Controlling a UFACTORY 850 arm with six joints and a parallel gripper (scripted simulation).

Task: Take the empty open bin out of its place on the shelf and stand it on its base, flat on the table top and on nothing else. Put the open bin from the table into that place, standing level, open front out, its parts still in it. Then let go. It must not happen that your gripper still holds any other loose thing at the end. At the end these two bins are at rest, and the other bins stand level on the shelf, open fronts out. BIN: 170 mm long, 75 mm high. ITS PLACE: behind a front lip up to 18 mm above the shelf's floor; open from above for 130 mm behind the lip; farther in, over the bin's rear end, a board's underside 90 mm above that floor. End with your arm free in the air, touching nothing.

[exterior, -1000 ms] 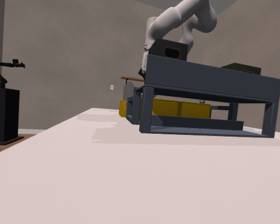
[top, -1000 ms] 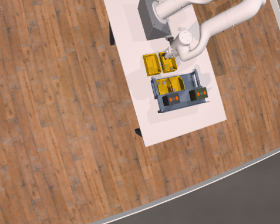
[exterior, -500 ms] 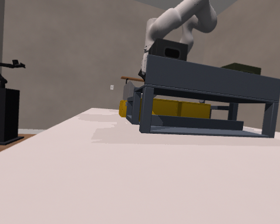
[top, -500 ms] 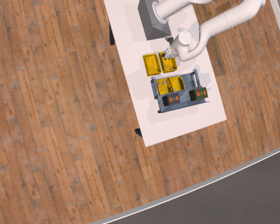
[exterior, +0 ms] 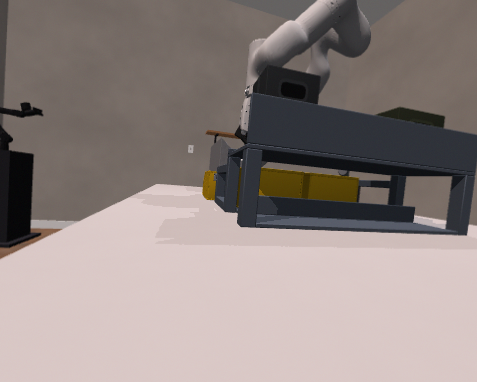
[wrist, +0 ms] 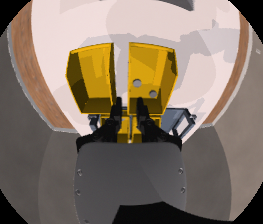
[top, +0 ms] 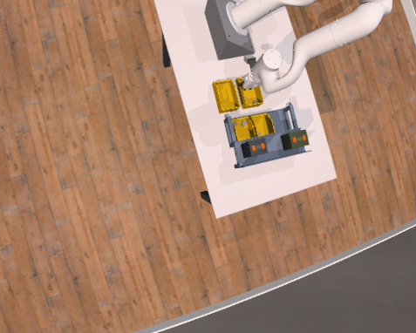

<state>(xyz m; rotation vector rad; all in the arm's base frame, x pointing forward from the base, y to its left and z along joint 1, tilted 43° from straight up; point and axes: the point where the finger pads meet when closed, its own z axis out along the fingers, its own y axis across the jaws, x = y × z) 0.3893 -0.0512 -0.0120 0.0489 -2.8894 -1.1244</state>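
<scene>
Two yellow bins stand side by side on the white table in front of the shelf. The left bin (top: 225,95) is empty and also shows in the wrist view (wrist: 91,79). The right bin (top: 250,92) holds small grey parts (wrist: 136,84). My gripper (top: 243,81) is above the table bins. In the wrist view its fingers stand partly open in the air. The grey shelf (top: 265,135) holds two yellow bins (top: 242,127) (top: 262,125). The place at its right end (top: 288,118) is empty.
Two dark boxes (top: 254,148) (top: 295,139) sit on the shelf's top board. The grey arm base (top: 228,28) stands at the table's far end. From the exterior view the shelf (exterior: 354,170) hides most of the table bins.
</scene>
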